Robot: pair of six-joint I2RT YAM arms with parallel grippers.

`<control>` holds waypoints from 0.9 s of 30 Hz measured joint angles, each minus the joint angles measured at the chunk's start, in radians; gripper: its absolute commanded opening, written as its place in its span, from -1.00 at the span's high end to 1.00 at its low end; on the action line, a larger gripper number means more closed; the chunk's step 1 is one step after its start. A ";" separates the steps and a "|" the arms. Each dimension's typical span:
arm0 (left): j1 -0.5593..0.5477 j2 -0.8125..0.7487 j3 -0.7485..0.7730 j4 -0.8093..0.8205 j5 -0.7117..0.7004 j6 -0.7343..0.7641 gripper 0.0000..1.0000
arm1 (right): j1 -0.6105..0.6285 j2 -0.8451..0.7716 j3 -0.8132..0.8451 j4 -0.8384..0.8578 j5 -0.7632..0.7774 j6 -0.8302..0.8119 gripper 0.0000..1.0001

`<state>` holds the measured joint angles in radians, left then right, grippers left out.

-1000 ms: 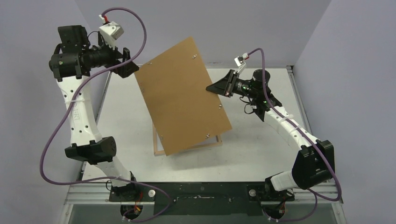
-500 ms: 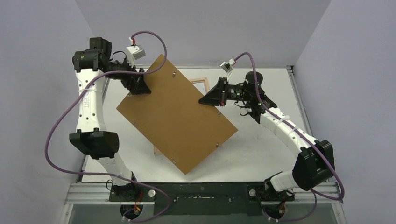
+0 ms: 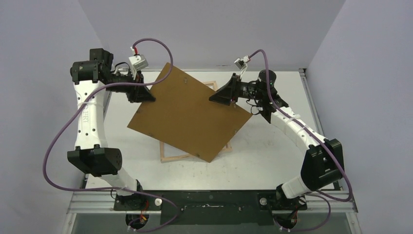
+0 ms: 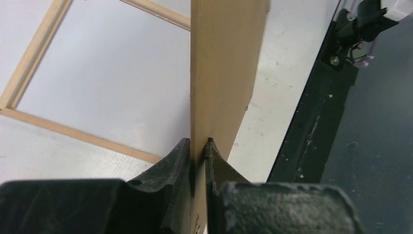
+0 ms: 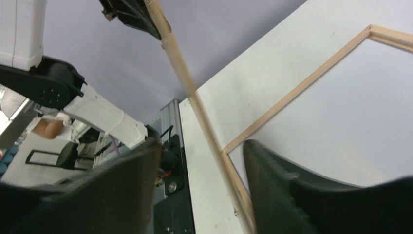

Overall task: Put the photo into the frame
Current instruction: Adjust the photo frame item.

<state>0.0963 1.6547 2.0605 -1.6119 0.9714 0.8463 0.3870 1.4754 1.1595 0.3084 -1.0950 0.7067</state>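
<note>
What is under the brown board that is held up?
The frame lies on the table beneath the brown board; only its corners show from above. The photo is not visible.

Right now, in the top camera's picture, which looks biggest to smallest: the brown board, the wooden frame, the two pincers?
1. The brown board, though held nearer the camera.
2. The frame, mostly hidden beneath, so unsure.
3. The left pincer and right pincer, alike.
</note>
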 measured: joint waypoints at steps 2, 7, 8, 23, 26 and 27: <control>-0.002 0.000 -0.002 0.000 0.019 -0.011 1.00 | -0.007 0.024 0.010 0.023 0.006 0.010 -0.68; -0.005 -0.001 0.001 0.001 0.067 -0.063 1.00 | -0.076 0.088 -0.020 0.241 -0.025 0.167 -0.94; -0.005 -0.001 0.006 0.001 0.076 -0.077 1.00 | -0.102 0.092 -0.047 0.320 -0.030 0.227 -0.97; -0.005 -0.081 -0.011 0.192 0.220 -0.368 1.00 | -0.373 -0.336 -0.408 0.229 0.206 0.226 -0.80; -0.005 -0.166 -0.164 0.439 0.235 -0.573 1.00 | -0.372 -0.431 -0.521 0.167 0.231 0.209 -0.80; -0.005 -0.205 -0.237 0.558 0.239 -0.669 1.00 | -0.372 -0.458 -0.553 0.142 0.235 0.205 -0.81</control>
<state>0.0917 1.4498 1.8240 -1.0534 1.2102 0.1772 0.0151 1.0176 0.6067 0.4500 -0.8600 0.9119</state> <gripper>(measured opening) 0.043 0.900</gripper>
